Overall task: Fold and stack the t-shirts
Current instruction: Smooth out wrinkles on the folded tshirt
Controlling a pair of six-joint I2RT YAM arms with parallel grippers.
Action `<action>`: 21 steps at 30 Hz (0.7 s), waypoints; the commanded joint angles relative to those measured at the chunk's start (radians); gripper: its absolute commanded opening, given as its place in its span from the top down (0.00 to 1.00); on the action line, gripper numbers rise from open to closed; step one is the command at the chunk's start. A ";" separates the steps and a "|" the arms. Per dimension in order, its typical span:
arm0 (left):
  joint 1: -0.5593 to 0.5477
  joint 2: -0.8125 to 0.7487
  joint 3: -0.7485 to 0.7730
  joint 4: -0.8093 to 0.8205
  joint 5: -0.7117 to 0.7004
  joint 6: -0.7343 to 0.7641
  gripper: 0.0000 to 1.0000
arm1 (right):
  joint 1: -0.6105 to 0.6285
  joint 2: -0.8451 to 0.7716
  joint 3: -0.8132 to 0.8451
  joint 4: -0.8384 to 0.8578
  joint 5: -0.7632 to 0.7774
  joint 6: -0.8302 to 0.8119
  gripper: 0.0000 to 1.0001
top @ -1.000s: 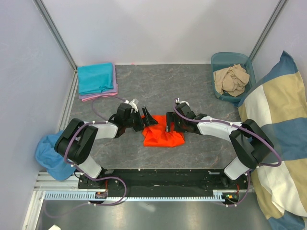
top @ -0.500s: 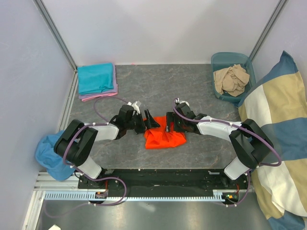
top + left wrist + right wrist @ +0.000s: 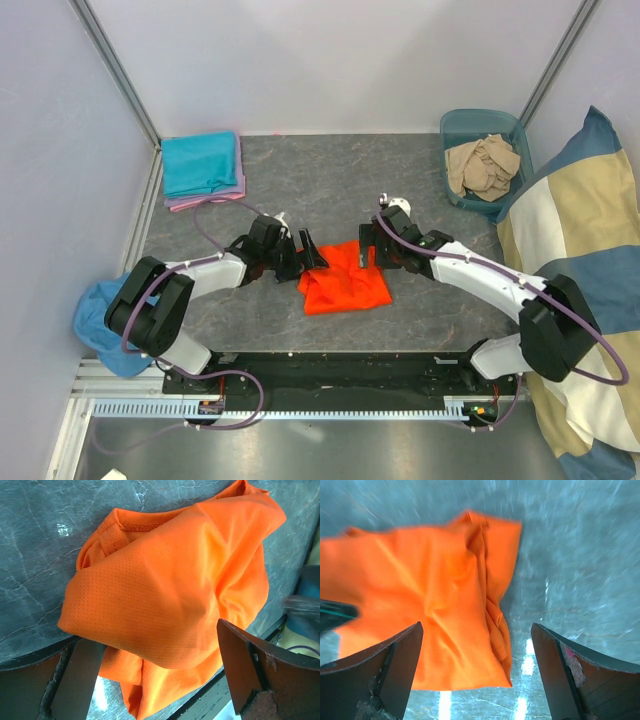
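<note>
One bright orange t-shirt [image 3: 345,281], a finely perforated mesh knit with a stitched hem, lies rumpled in a rough rectangle at the near middle of the grey marbled table [image 3: 400,190], spread about as wide as a second ago. Two grippers flank it, fingers spread wide and clamping nothing: the left gripper [image 3: 310,253] at its left edge, the right gripper [image 3: 476,630] over its right edge, that arm having swung outward since then. Two folded shirts, a teal t-shirt [image 3: 200,163] atop a pink-lilac t-shirt [image 3: 205,201], sit stacked in the far left corner, while a crumpled beige heap [image 3: 483,166] fills one teal plastic bin [image 3: 480,120] at far right.
</note>
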 commanded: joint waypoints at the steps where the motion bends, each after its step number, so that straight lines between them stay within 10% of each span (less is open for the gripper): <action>1: -0.001 0.016 -0.014 -0.163 -0.093 0.076 0.00 | -0.002 -0.048 0.064 -0.053 0.070 -0.039 0.02; 21: 0.002 -0.087 0.026 -0.257 -0.207 0.119 0.00 | -0.034 0.048 0.094 0.049 0.044 -0.108 0.02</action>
